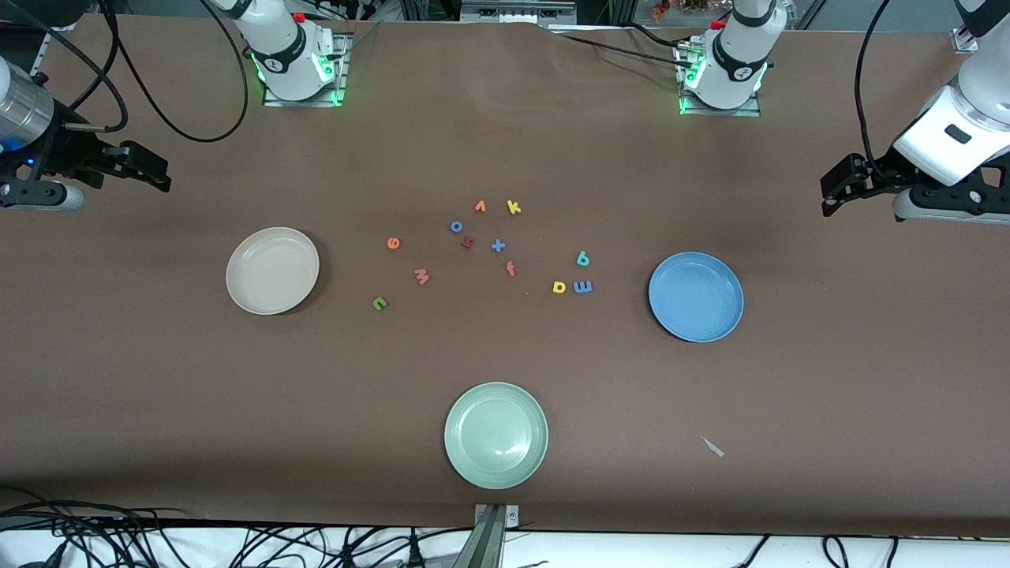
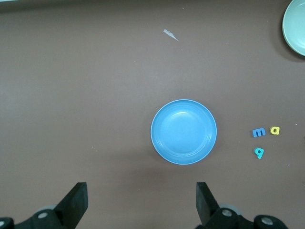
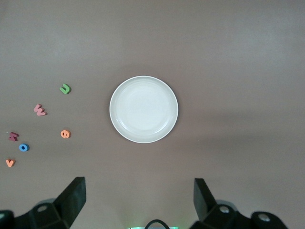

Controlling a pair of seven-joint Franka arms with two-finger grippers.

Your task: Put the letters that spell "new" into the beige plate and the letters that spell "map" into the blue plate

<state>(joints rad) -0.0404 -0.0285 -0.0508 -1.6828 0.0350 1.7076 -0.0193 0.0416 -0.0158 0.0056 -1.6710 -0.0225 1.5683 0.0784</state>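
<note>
Hovering high at table ends, left gripper (image 2: 138,202) and right gripper (image 3: 138,200), jaws wide apart.

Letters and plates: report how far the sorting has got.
Nothing is sorted yet. The beige plate and blue plate are bare. Nothing is in hand: the left gripper and right gripper hang open at the table's ends. Left to do: n, e, w, m, a, p.
</note>
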